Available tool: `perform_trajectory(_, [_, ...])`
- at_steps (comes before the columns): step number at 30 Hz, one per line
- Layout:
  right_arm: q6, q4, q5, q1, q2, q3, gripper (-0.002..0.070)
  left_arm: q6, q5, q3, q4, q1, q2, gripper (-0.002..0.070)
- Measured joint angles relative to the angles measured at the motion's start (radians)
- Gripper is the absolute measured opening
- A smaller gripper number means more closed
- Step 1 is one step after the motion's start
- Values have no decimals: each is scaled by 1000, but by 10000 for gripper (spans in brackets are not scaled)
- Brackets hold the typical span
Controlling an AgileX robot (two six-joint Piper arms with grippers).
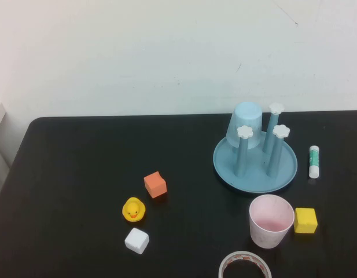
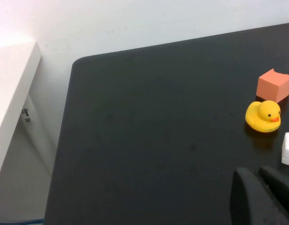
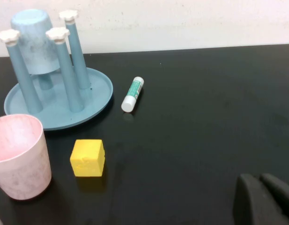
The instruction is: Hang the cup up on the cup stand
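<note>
The pale pink cup [image 1: 271, 220] stands upright, mouth up, on the black table in front of the cup stand; it also shows in the right wrist view [image 3: 18, 156]. The cup stand [image 1: 256, 168] is a light blue round base with upright pegs capped by white flowers [image 3: 56, 33]. A light blue cup [image 1: 245, 124] hangs upside down on its far left peg. Neither arm shows in the high view. My left gripper [image 2: 262, 180] is shut and empty near the table's front left. My right gripper [image 3: 262, 183] is shut and empty, off to the right of the cup.
An orange cube [image 1: 155, 185], a yellow duck [image 1: 133, 209] and a white cube [image 1: 136, 240] lie left of centre. A yellow cube [image 1: 305, 220] sits right of the pink cup. A glue stick [image 1: 314, 161] lies right of the stand. A tape roll [image 1: 245, 265] is at the front edge.
</note>
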Motion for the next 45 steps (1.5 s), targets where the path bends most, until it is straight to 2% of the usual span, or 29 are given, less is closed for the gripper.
perform_trajectory(38, [0, 0, -5, 0, 0, 2, -1, 2, 0, 0, 0, 0, 0, -1])
perform_trajectory(42, [0, -2, -117, 0, 0, 10, -1, 2, -79, 2, 0, 0, 0, -1])
perform_trajectory(45, [0, -2, -303, 0, 0, 10, -1, 2, -258, 2, 0, 0, 0, -3])
